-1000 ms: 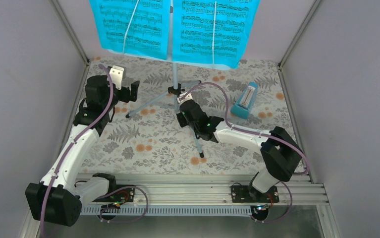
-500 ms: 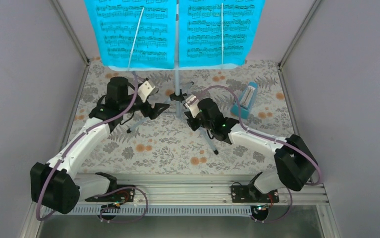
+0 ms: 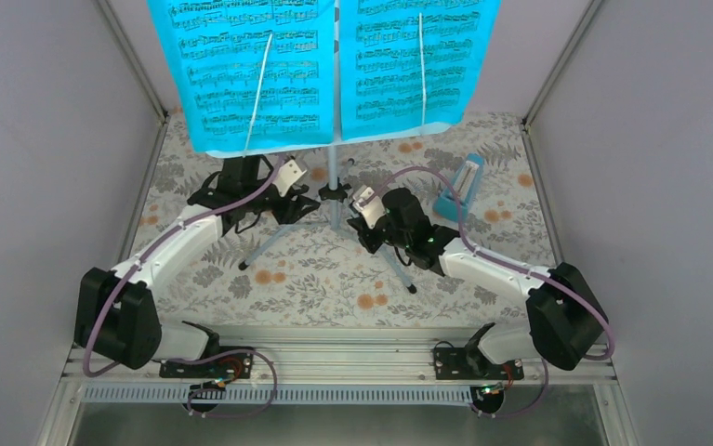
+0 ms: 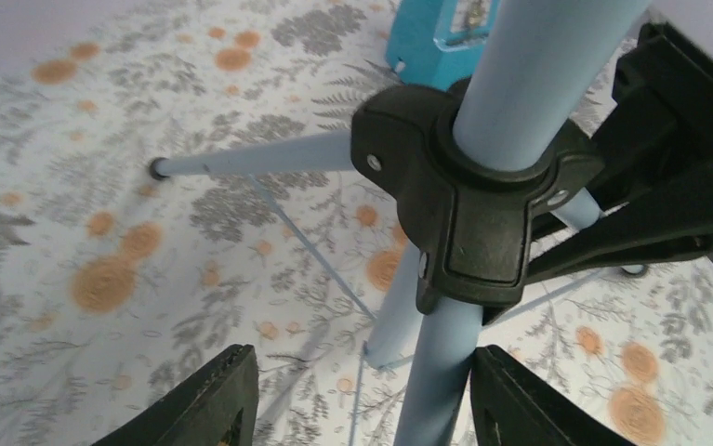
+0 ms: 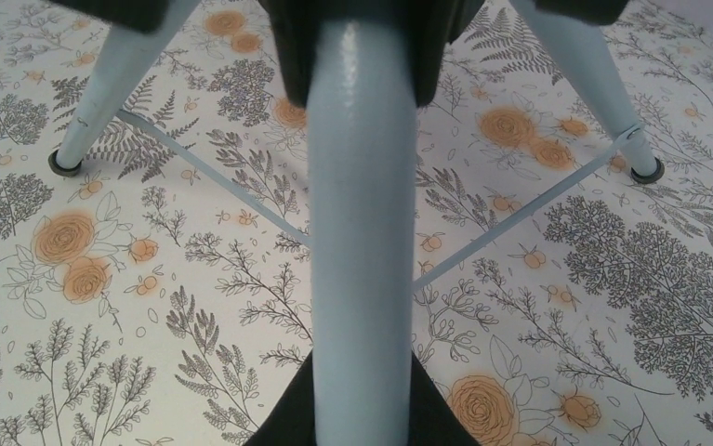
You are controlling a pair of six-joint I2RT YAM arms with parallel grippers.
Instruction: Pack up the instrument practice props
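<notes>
Although nothing looks packed yet, we have the right end effector point(image 5: 362, 409) pinching one leg of the upright music stand point(image 3: 333, 167) and the left end effector point(image 4: 366, 395) spread around another. The sheet-music pages point(image 3: 231, 74) sit on its desk, and the metronome point(image 3: 457, 190) stands on the bench point(image 3: 315, 279).

Bright, even light is washing the scene, throwing only faint, soft shadows on the floral-printed tablecloth point(image 3: 315, 269); the pale blue metal music stand point(image 4: 538, 74) is blurring close-up at 1 o'clock in the left wrist view.
</notes>
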